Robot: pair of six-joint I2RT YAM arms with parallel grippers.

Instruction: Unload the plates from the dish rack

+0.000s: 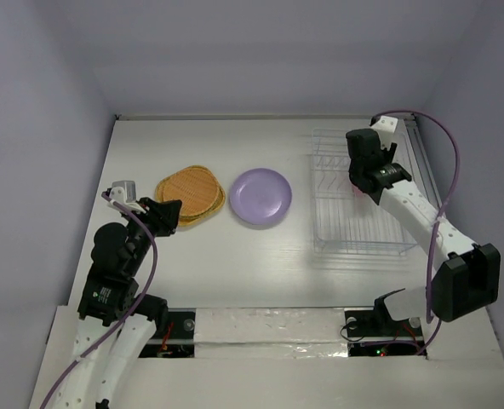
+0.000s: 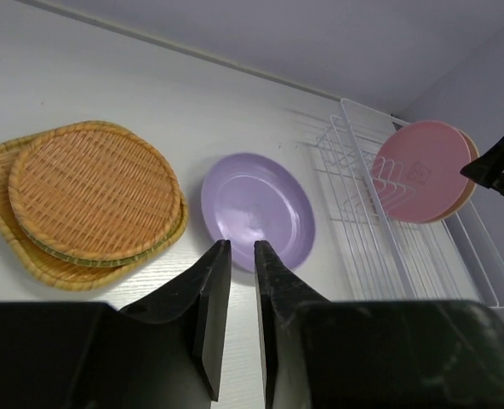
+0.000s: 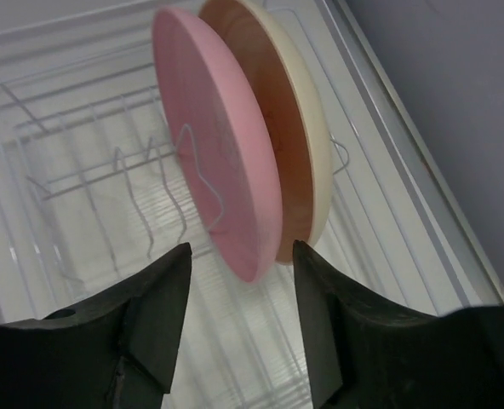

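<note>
Two woven plates (image 2: 90, 200), one lavender plate (image 2: 256, 209), two racked plates (image 3: 235, 170)

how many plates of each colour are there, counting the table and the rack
orange woven plates: 2, stacked on the table
lavender plate: 1, on the table
pink plate: 1, in the dish rack
cream plate: 1, in the dish rack
total: 5
</note>
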